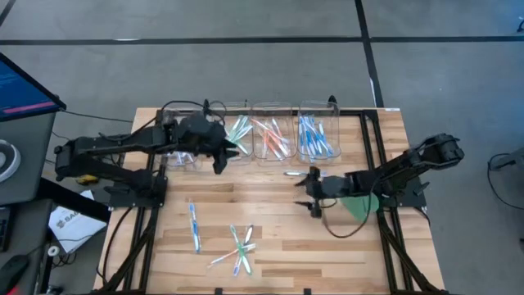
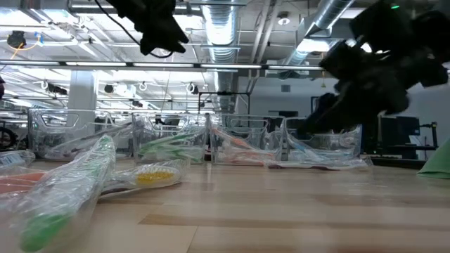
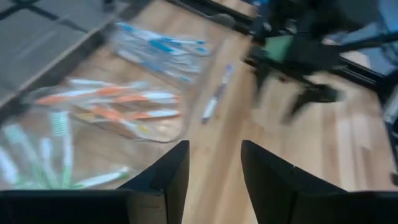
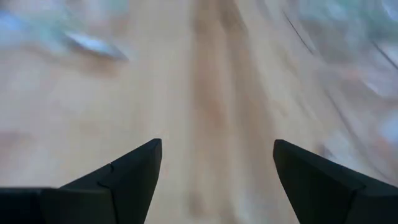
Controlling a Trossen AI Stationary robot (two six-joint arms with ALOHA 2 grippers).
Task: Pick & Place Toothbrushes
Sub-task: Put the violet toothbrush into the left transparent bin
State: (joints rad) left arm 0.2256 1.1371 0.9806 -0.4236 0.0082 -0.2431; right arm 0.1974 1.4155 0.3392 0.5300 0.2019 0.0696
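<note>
Overhead camera looks straight down, low one skims the table (image 1: 270, 205), wrist views, seemingly close, share its planks.

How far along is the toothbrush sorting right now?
Partly done. The clear bins at the table's far edge already hold green, orange and blue toothbrushes. Nothing is in hand: the left hand hovers empty by the bins, and the right hand is open over the table near a single loose toothbrush. Left: that one, plus the loose toothbrushes near the front edge.

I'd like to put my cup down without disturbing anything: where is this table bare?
Bare wood lies left of the blue toothbrush and along the near right edge. The clear bins, loose green toothbrushes, left gripper and right gripper crowd the rest.
</note>
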